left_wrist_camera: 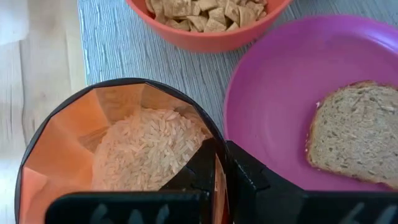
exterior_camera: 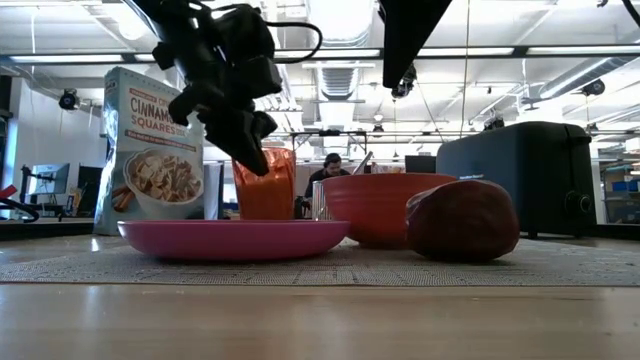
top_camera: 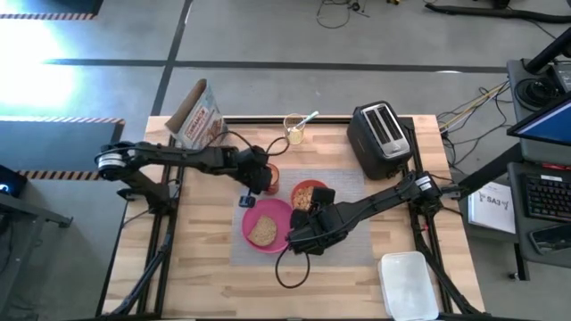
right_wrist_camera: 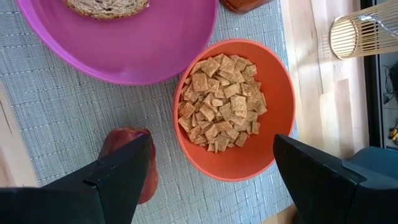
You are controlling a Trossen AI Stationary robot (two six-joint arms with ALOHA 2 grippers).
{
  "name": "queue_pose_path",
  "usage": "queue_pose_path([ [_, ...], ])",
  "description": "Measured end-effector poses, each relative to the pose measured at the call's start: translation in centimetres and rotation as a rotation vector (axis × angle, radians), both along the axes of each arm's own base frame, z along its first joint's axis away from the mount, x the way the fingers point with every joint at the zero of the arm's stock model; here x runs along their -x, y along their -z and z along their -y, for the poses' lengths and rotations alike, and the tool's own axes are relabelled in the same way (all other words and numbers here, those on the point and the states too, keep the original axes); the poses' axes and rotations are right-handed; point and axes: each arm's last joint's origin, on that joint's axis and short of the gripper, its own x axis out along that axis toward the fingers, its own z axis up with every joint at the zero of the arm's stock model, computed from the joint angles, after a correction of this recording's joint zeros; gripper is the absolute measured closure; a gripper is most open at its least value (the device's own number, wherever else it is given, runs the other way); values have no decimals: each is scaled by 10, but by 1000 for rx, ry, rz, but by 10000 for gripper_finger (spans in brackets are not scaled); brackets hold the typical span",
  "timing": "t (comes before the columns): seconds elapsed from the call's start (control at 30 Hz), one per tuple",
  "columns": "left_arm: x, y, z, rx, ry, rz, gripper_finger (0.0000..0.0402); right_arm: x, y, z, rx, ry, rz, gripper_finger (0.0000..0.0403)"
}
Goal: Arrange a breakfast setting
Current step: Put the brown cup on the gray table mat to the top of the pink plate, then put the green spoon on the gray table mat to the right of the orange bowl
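Mostly set on grey woven mat (top_camera: pixel 352 192): round pink plate (top_camera: pixel 278 218) with toast slice (top_camera: pixel 262 231), orange-red bowl (right_wrist_camera: pixel 273 106) of cereal, red apple (exterior_camera: pixel 462 220) beside it. Left tool (exterior_camera: pixel 250 140) clamped on small orange cup (left_wrist_camera: pixel 81 134), not released. Right tool (right_wrist_camera: pixel 214 171) spread wide above bowl. Spoon handle visible.

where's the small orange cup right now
In the high view the small orange cup sits at the mat's far left edge, just beyond the pink plate, with the left pincer shut on its rim.
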Motion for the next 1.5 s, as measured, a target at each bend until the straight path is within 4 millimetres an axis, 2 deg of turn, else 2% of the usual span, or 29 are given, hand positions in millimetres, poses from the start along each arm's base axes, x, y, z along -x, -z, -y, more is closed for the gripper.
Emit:
queue_pose_path([
  [0.17,-1,1,0,22,-31,-10,386,-1,0,0,0,-7,3,76],
  [0.47,-2,-5,0,75,-113,0,333,-1,0,0,1,-19,3,76],
  [0.7,-11,-26,-2,57,-99,54,275,-1,0,0,0,-21,4,76],
  [0.87,-9,-44,-2,56,-81,-21,242,-1,0,-1,-4,-18,4,76],
  [1.03,-5,-53,-1,85,-111,-88,231,-1,0,0,-11,-4,3,76],
  [1.13,-6,-55,-1,116,-162,-67,232,-1,0,7,-3,18,-13,76],
  [1.27,-7,-66,5,118,-146,43,233,-4,0,26,10,82,-32,76],
  [1.37,-4,-80,13,117,-110,133,233,-7,0,41,9,115,-41,76],
  [1.5,9,-99,28,127,-61,202,233,-11,-1,61,9,115,-63,76],
])
